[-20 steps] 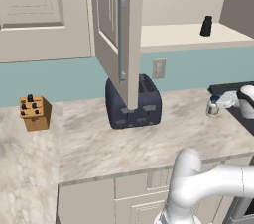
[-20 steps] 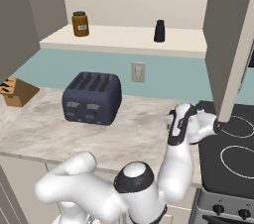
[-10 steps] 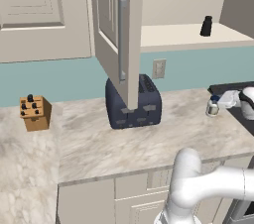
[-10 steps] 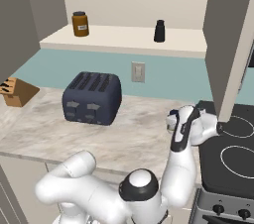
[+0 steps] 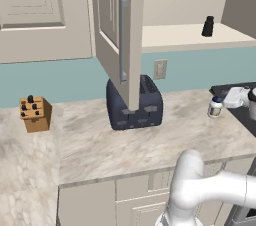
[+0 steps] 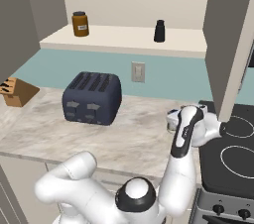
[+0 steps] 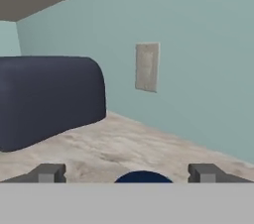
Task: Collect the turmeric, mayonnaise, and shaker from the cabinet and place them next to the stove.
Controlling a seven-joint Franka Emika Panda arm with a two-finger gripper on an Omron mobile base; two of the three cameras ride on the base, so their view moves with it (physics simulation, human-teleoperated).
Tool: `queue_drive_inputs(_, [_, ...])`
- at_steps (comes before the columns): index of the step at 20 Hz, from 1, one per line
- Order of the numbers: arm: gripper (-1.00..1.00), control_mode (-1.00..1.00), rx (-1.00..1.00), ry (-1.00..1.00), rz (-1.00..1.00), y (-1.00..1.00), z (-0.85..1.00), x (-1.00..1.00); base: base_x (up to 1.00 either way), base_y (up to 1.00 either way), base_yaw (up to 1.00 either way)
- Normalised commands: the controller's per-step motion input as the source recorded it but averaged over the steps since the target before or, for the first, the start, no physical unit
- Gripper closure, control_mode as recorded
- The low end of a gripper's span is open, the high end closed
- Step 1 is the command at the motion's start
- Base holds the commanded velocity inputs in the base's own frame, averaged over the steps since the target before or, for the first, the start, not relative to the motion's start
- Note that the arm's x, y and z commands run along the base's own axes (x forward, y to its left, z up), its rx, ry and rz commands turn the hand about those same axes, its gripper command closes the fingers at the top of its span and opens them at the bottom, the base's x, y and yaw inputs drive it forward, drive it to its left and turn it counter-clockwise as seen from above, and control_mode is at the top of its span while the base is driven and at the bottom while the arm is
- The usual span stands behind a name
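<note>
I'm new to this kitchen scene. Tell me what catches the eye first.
The open cabinet stands out, with the turmeric and the black shaker on its shelf. Below, a dark blue toaster sits on the counter. At the edge of the stove, the hand stands open over the mayonnaise.

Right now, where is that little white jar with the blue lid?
The white jar stands on the marble counter beside the black cooktop, right of the toaster. In the hand view its blue lid sits between the open pincer tips.
</note>
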Motion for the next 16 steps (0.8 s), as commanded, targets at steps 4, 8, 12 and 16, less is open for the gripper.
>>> queue_drive_inputs(4, [-1.0, -1.0, 0.0, -0.03, 0.0, 0.32, 0.44, -0.35, 0.0, 0.0, 0.0])
queue_drive_inputs(8, [-1.0, -1.0, 0.0, 0.0, -0.01, 0.63, 0.38, -0.38, 0.0, 0.0, 0.0])
queue_drive_inputs(12, [-1.0, -1.0, 0.0, 0.0, -0.07, 0.98, 0.29, -0.27, 0.0, 0.0, 0.0])
queue_drive_inputs(16, [-1.0, -1.0, 0.0, 0.0, -0.07, 0.92, 0.27, -0.22, 0.0, 0.0, 0.0])
